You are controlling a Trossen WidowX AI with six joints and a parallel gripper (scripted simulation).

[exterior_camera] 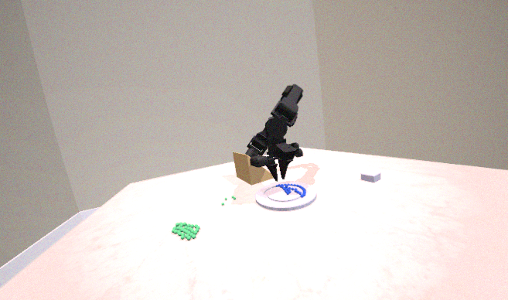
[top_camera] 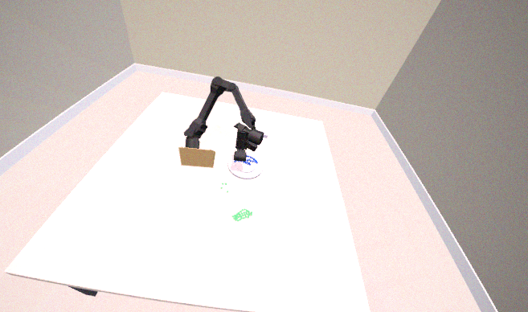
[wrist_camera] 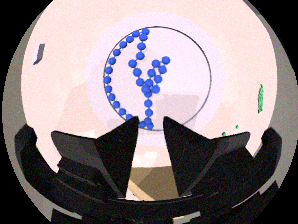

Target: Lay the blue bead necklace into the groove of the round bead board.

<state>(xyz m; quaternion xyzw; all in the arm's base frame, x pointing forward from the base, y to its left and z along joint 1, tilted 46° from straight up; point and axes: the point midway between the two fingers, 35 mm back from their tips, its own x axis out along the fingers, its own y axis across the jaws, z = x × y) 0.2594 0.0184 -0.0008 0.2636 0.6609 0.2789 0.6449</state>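
The round white bead board lies flat on the table. The blue bead necklace is on it. In the wrist view, one stretch follows the left side of the groove from top to bottom; the rest runs inside the ring, with a bunched, folded part near the middle. The right side of the groove holds no beads. My gripper is partly open and empty, fingertips pointing down just above the board's rim, near the beads at the bottom of the ring in the wrist view. The top view hides the fingertips.
A brown angled panel stands beside the arm's base. A green bead heap and several loose green beads lie on the table. A small grey-lilac block lies on the board's other side.
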